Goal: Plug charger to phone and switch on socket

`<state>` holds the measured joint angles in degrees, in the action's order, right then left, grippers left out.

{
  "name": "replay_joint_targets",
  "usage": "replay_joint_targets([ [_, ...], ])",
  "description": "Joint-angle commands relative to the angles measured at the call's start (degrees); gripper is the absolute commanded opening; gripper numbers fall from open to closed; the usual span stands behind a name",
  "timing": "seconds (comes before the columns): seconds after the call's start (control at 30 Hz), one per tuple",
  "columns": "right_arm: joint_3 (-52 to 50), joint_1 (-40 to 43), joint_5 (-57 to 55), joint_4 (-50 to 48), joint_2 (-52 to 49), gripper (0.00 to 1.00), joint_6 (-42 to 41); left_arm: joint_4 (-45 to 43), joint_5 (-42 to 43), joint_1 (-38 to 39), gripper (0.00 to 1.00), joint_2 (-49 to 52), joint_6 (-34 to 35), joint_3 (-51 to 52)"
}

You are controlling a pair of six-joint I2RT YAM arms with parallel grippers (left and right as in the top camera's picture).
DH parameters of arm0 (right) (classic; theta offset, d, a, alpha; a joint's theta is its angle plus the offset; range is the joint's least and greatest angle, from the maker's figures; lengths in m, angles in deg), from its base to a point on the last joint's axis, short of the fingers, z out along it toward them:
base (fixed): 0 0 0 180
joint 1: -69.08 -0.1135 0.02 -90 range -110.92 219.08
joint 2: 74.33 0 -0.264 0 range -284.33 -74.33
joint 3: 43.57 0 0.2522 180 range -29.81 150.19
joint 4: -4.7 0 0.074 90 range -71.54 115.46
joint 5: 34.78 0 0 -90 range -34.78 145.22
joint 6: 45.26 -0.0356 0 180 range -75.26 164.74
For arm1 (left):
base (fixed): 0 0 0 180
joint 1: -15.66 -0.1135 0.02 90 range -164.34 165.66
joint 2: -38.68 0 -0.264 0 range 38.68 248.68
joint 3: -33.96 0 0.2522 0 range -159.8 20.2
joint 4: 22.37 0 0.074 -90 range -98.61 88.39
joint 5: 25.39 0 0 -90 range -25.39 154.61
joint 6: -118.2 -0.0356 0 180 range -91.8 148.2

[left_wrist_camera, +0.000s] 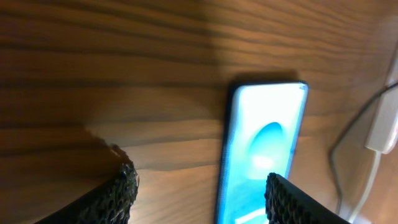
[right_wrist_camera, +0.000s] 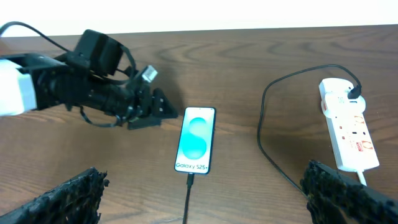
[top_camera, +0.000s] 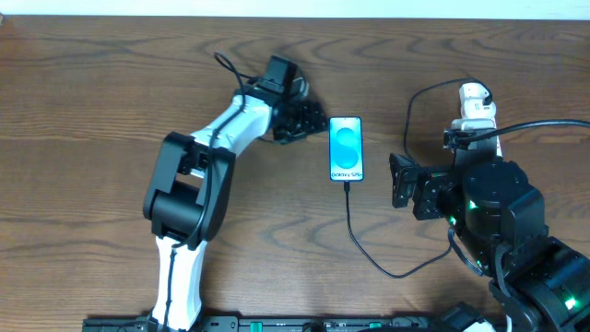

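Right, the Galaxy S25+ phone [top_camera: 346, 148] lies flat on the bench [top_camera: 92, 92], screen lit, with the black charger cable [top_camera: 351, 221] seated in the end by the white lettering. The cable's plug [right_wrist_camera: 354, 92] sits in the far end of the white power strip [right_wrist_camera: 348, 127] off to the right. My left jaws stand spread and empty, just beside the phone's left edge. My right jaws gape wide, holding nothing, to the phone's right.

1. The phone [top_camera: 346, 148] lies flat and face up on the desk [top_camera: 92, 92], its screen lit blue-turquoise with white text at the near end.
2. The charger [top_camera: 348, 207], a thin black cable, seems seated in the phone's near end; its plug sits in the socket.
3. The socket [right_wrist_camera: 349, 130], a white strip with red markings, lies well right of the phone.
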<state>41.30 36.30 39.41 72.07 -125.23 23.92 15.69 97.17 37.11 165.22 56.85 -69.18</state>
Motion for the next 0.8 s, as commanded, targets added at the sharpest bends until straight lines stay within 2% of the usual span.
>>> replay_joint_targets([
  [0.0, 0.4, 0.3, 0.3, 0.1, -0.9, 0.99, -0.4, 2.4, -5.2, -2.3, 0.68, -1.8, -6.0, 1.8],
  [0.07, 0.4, 0.3, 0.3, 0.3, -2.5, 0.99, -0.4, 3.7, -5.2, -4.7, 0.69, -6.9, -9.8, 1.8],
  [0.13, 0.4, 0.3, 0.3, 0.5, -4.2, 0.99, -0.4, 4.5, -5.2, -6.6, 0.69, -11.2, -10.7, 1.8],
  [0.33, 0.4, 0.3, 0.4, 0.4, -11.3, 0.99, -0.5, 5.9, -5.7, -12.7, 0.69, -25.9, -10.9, 1.8],
  [0.47, 0.4, 0.3, 0.4, 0.4, -15.9, 0.99, -3.3, 8.9, -10.9, -16.3, 0.69, -34.9, -10.9, 1.8],
  [0.77, 0.4, 0.3, 3.6, -0.6, -23.8, 0.99, -3.6, 28.5, -24.4, -18.5, 0.69, -48.9, -11.1, 1.8],
])
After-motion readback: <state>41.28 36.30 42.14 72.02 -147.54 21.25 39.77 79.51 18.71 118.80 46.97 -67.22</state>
